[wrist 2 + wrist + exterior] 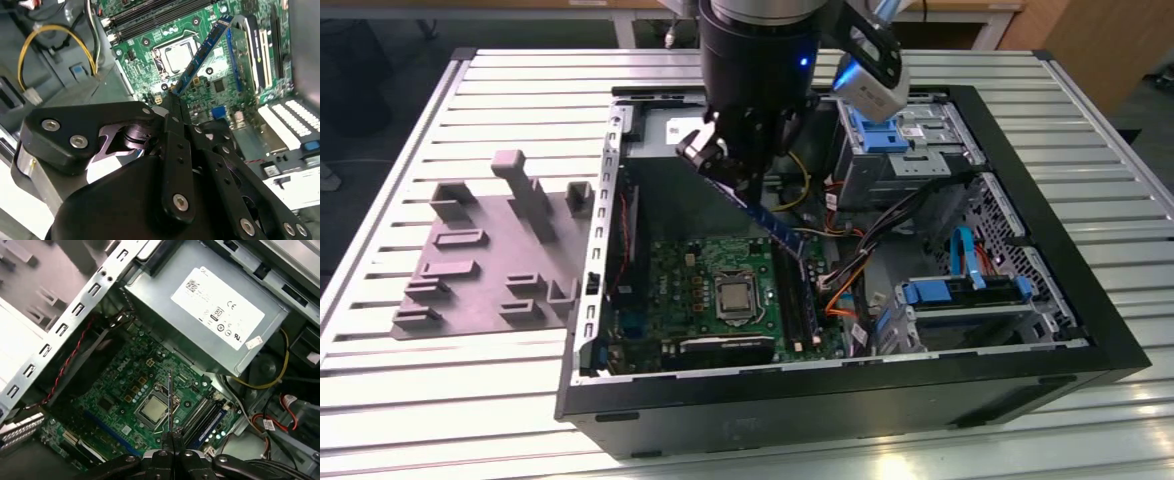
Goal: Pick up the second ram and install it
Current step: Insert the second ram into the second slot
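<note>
In the exterior view the arm is cut off by the upper edge, and the held end of the second ram is hidden between the closed fingers of the gripper. In the first wrist view the stick is seen edge-on as a thin line, so its chips and label cannot be made out. In the second wrist view much of the motherboard is covered by the gripper's body, and whether the stick's far end touches the board cannot be told.
</note>
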